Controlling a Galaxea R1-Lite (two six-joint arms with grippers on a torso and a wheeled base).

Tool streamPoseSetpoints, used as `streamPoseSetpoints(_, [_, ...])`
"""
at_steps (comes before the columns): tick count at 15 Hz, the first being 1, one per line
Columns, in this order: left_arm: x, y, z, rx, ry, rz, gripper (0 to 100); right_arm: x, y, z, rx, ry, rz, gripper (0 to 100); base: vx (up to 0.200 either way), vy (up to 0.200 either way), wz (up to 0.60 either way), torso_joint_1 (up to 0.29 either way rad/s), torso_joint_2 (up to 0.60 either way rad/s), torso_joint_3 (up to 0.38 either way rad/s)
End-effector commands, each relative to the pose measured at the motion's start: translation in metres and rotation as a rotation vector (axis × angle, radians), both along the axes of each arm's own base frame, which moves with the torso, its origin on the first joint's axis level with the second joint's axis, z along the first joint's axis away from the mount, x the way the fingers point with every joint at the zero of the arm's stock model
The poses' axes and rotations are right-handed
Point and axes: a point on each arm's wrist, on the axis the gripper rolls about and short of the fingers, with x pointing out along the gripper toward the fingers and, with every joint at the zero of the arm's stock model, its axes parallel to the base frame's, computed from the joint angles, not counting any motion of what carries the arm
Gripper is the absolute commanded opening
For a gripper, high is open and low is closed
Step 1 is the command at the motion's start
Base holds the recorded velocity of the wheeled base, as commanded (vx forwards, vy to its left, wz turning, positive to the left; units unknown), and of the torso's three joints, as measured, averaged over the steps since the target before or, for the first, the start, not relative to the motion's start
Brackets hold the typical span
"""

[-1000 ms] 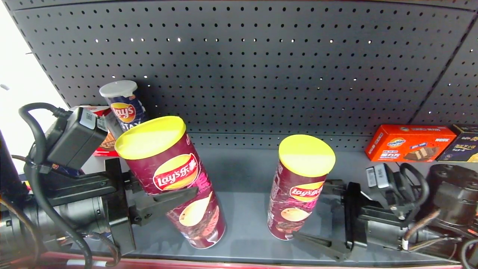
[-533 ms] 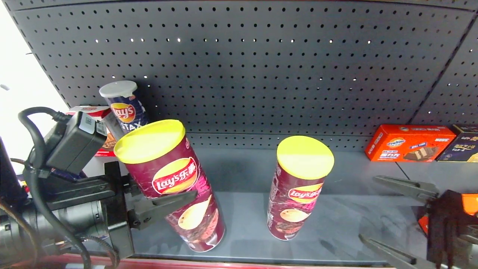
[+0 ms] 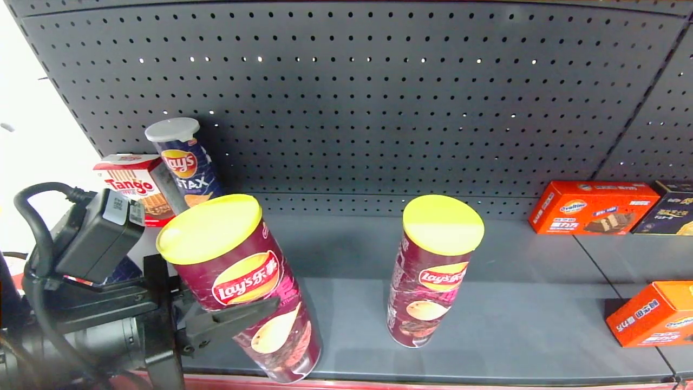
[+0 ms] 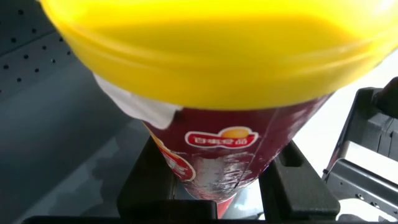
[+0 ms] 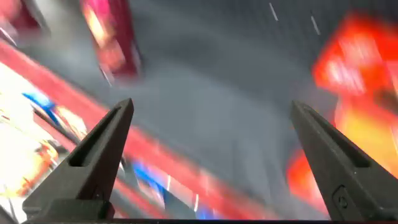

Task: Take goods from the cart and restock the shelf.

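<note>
A maroon chips can (image 3: 254, 287) with a yellow lid leans at the front left of the grey shelf (image 3: 514, 303). My left gripper (image 3: 243, 306) is shut on its middle. Its base sits close to the shelf's front edge; whether it touches the shelf I cannot tell. The left wrist view looks down on the same can (image 4: 224, 155) between the fingers of my left gripper (image 4: 217, 193). A second maroon can (image 3: 433, 271) stands upright and free in the middle of the shelf. My right gripper (image 5: 211, 109) is open and holds nothing, out in front of the shelf.
A blue chips can (image 3: 181, 157) and a wafer box (image 3: 135, 187) stand at the back left. Orange boxes (image 3: 593, 207) (image 3: 649, 319) and a dark box (image 3: 668, 214) lie at the right. A pegboard wall (image 3: 379, 108) closes the back. Open shelf lies between the cans.
My right gripper has drawn back to the right, out of the head view. My left gripper has moved the tilted can slightly down and toward the front edge.
</note>
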Motion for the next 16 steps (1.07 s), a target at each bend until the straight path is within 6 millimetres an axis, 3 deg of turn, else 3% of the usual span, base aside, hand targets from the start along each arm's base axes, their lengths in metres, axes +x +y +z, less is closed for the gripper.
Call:
streamPoseSetpoints(1, [-0.001, 0.001, -0.001, 0.002, 0.003, 0.002, 0, -0.031, -0.016, -0.026, 0.021, -0.041, -0.167, 100, 0.0, 0.0, 0.0, 0.0, 0.0, 0.0])
streamPoseSetpoints(4, [-0.001, 0.0, -0.002, 0.003, 0.006, -0.001, 0, -0.051, -0.022, -0.053, 0.069, -0.049, -0.2, 100, 0.0, 0.0, 0.0, 0.0, 0.0, 0.0])
streamPoseSetpoints(8, [-0.001, 0.0, -0.001, 0.002, 0.002, -0.003, 0, -0.05, -0.021, -0.053, 0.155, -0.036, -0.202, 100, 0.0, 0.0, 0.0, 0.0, 0.0, 0.0])
streamPoseSetpoints(10, [-0.001, 0.0, -0.001, 0.003, 0.001, -0.007, 0, -0.048, -0.019, -0.06, 0.143, -0.009, -0.058, 100, 0.0, 0.0, 0.0, 0.0, 0.0, 0.0])
streamPoseSetpoints(16, [-0.003, -0.004, -0.002, 0.004, 0.002, -0.03, 0, -0.04, -0.016, -0.058, 0.131, 0.092, -0.286, 100, 0.0, 0.0, 0.0, 0.0, 0.0, 0.0])
